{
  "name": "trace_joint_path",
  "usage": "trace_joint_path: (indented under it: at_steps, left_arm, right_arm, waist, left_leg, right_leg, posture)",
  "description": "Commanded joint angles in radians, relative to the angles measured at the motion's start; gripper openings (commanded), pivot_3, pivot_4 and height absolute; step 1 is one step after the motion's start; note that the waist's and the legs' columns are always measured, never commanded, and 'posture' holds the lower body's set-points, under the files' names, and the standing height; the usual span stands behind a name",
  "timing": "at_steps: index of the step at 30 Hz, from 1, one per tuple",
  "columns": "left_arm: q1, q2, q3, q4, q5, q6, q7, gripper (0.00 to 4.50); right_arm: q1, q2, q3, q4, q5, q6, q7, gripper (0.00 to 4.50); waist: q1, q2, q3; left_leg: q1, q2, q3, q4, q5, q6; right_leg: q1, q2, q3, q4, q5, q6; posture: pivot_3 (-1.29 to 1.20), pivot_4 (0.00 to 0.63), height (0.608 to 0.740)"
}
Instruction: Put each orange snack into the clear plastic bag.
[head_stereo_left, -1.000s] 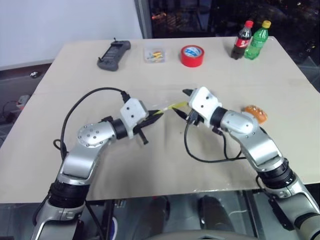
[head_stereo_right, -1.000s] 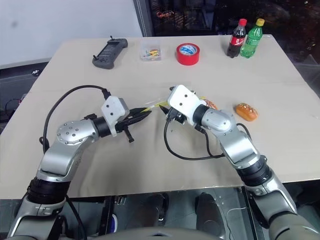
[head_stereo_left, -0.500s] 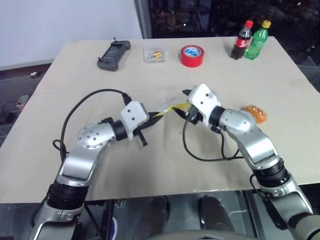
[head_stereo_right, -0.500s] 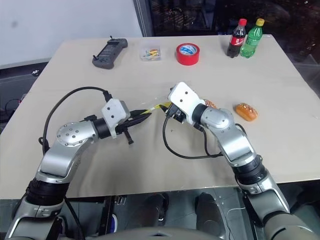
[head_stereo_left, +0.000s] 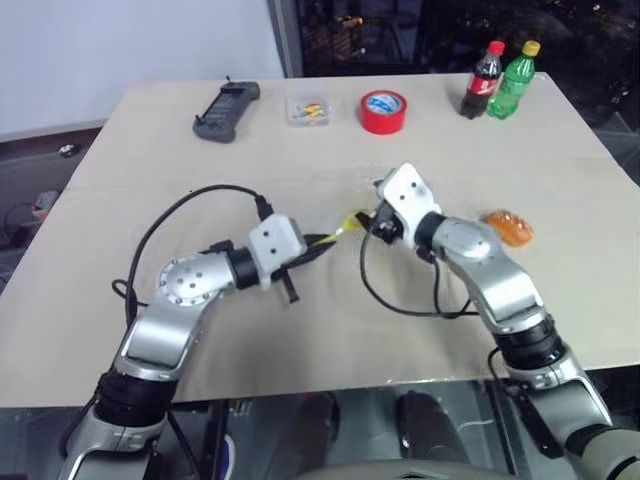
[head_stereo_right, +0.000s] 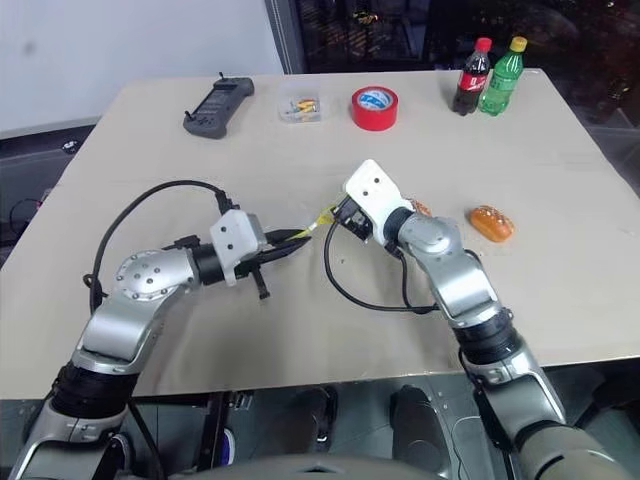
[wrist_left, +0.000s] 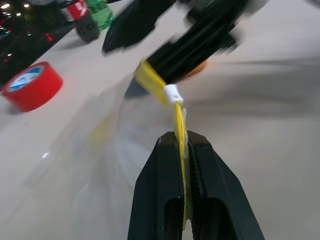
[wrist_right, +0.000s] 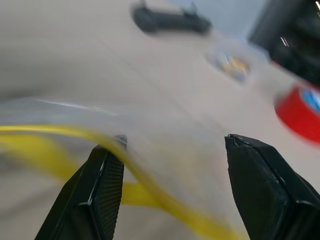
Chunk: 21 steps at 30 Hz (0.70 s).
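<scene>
Held up mid-table, above the board: the clear plastic bag (wrist_left: 95, 150), thin, filmy and see-through, edged with a bright yellow seal strip (wrist_left: 179, 131) carrying a small white slider (wrist_left: 173, 93); strip pinched flat between the closed, ribbed black fingers of the left gripper (wrist_left: 186, 150); right gripper (wrist_right: 170, 170) at the bag's other end, toward 3 o'clock of the left one, jaws spread wide with the yellow strip running between them, one finger (wrist_right: 102, 185) against it; grip there not clear. Off at 3 o'clock of the right gripper, on the bare table: one orange snack (head_stereo_right: 492, 223), oval, bun-like, glossy in its wrap; a second orange snack (head_stereo_right: 420, 208) just behind the right wrist, mostly hidden. Along the far edge, near 12 o'clock: a red tape roll (head_stereo_right: 375, 107), a small clear box of colourful bits (head_stereo_right: 301, 107), a black handheld controller (head_stereo_right: 217, 103), a dark cola bottle (head_stereo_right: 471, 79) touching a green bottle (head_stereo_right: 503, 77). Underneath: a smooth, matte beige table (head_stereo_right: 300, 330); beyond it a pale wall and a dark window with scattered lights.
</scene>
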Motion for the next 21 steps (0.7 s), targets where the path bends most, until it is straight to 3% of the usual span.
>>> trace_joint_path:
  at_steps: [1,9,17,20,21]
  left_arm:
    - [-0.006,0.009,0.028,-0.027,-0.008,0.001,0.013,0.0]
    - [-0.044,0.002,0.034,0.024,0.009,0.032,0.053,0.0]
    - [-0.081,0.001,0.039,0.076,0.024,0.047,0.078,0.0]
    - [-0.088,-0.007,0.043,0.076,0.018,0.048,0.079,0.0]
    - [-0.089,-0.01,0.045,0.075,0.015,0.049,0.08,0.0]
  right_arm:
    - [0.0,-0.013,-0.052,-0.026,-0.027,0.005,-0.038,3.18]
    - [0.054,-0.093,-0.056,-0.218,0.032,0.044,0.077,3.18]
    - [0.142,-0.159,-0.179,-0.344,0.128,0.113,0.121,3.18]
    - [0.16,-0.119,-0.225,-0.364,0.195,0.193,0.103,2.38]
    - [0.163,-0.102,-0.235,-0.37,0.218,0.219,0.097,1.89]
  waist:
    - [0.002,0.0,0.0]
    - [-0.004,0.0,0.0]
    - [0.003,0.0,0.0]
    - [0.001,0.0,0.0]
    - [0.001,0.0,0.0]
  left_leg:
    - [0.0,0.0,0.0,0.0,0.0,0.0]
    - [0.0,0.0,0.0,0.0,0.0,0.0]
    - [0.0,-0.001,0.0,0.0,0.0,0.0]
    - [0.0,0.0,-0.001,0.0,0.0,0.0]
    - [0.0,0.0,-0.001,0.0,0.0,0.0]
  right_leg:
    - [0.0,0.0,0.0,0.0,0.0,0.0]
    - [0.0,0.0,0.0,0.0,0.0,0.0]
    - [0.001,-0.001,-0.001,-0.001,0.0,0.0]
    - [0.001,0.0,-0.001,0.0,0.0,0.0]
    - [0.001,0.0,-0.001,0.0,0.0,0.0]
  posture:
    - [0.0,0.15,0.74]
    - [0.0,0.15,0.74]
    - [0.0,0.15,0.74]
    - [0.0,0.15,0.74]
    - [0.0,0.15,0.74]
